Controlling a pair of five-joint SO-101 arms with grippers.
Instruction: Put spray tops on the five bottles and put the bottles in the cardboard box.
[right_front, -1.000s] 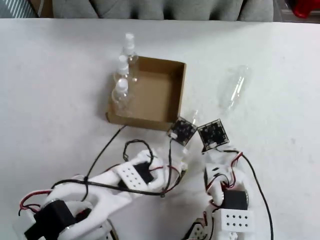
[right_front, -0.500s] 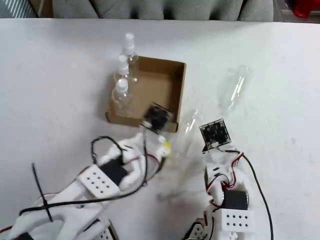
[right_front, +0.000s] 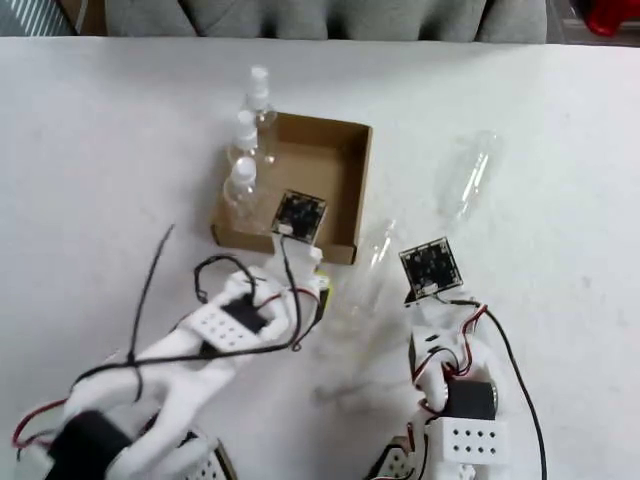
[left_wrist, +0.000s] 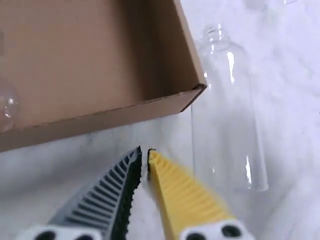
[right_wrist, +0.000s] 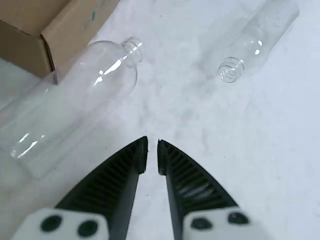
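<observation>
2 topless bottles lie on the table (right_front: 120, 150); both pincers are clenched on nothing.

From above, we see the cardboard box (right_front: 325, 190) with 3 spray-topped bottles (right_front: 244, 182) standing along its left wall, 1 topless bottle (right_front: 366, 262) lying just beside its near right corner, and a second topless bottle (right_front: 468, 178) well apart to the right. In the left wrist view, our left gripper (left_wrist: 145, 152) is closed and empty, just outside the box, beside the nearer bottle. In the right wrist view, our right gripper (right_wrist: 152, 145) is closed and empty near that same bottle.
</observation>
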